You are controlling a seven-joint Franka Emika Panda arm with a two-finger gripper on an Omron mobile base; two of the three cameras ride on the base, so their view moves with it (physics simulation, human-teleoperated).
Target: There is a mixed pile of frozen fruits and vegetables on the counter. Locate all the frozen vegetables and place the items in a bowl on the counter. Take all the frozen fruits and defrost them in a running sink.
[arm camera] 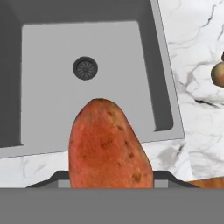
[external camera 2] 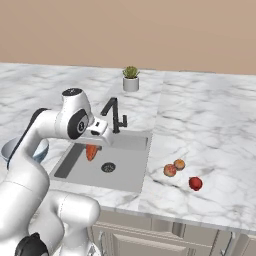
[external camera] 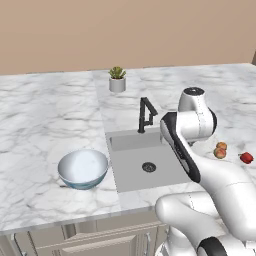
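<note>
Fingers: gripper (external camera 2: 92, 148) clamped on orange-red veg (arm camera: 109, 146), a sweet-potato-like lump; finger parts show against it on both sides in hand view, contact also judged from the lump hanging under the hand.
Veg position: hangs over sink (external camera 2: 131, 175), above basin floor near left side, drain (external camera 2: 108, 167) just beside it in right base view.
Bowl: pale blue-white bowl (external camera: 83, 168) on counter (external camera: 45, 125) left of sink, upright, looks hollow w/ nothing seen inside.
Step in hand: carry held veg to bowl, by my reading; it's a veg, so sink isn't its place.
How to do well: keep grip firm, hold height so lump clears sink edge & bowl rim, swing left until veg is over bowl centre, lower close, then let go so it doesn't bounce out.
Risk: lump is long & held at 1 end, could swing or slip on a fast move; go steady.
Left to do: 2 orange-peach fruits (external camera 2: 174, 167) & 1 dark red veg (external camera 2: 195, 183) sit on counter right of sink, near each other.
Faucet: black faucet (external camera 2: 114, 114) behind basin; keep arm clear.
</note>
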